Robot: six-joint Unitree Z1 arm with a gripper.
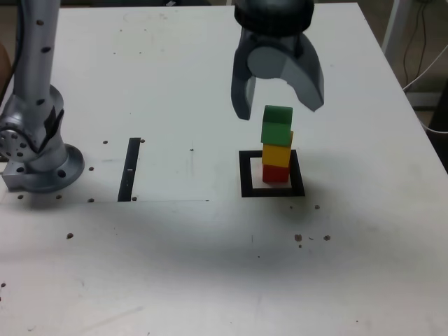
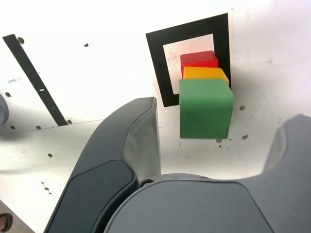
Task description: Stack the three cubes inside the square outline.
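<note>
- The square outline [image 1: 246, 183] lies flat on the white table [image 1: 175, 280], right of the middle in the exterior view, its black border around a white centre.
- Within it stand the three cubes, piled in one upright stack.
- The red cube [image 1: 276, 173] is at the bottom, inside the border, closer to the exterior view's right side of the white centre than to its left.
- The yellow cube [image 1: 277, 155] sits on the red one.
- The green cube [image 1: 276, 134] is on top, resting on the yellow one, its faces slightly out of line with those below.
- The gripper [image 1: 278, 108] is wide open and holds nothing; its two fingers stand apart, above the stack, and clear of the green cube.
- A narrow black strip [image 1: 129, 169] lies flat to the exterior view's left of the outline, well apart from it.
- Farther left is the grey round base [image 1: 45, 171] of the arm.
- Small dark spots [image 1: 298, 238] mark the table, some just on the near side of the outline.
- Thin cables [image 1: 435, 131] hang past the table's right edge.
</note>
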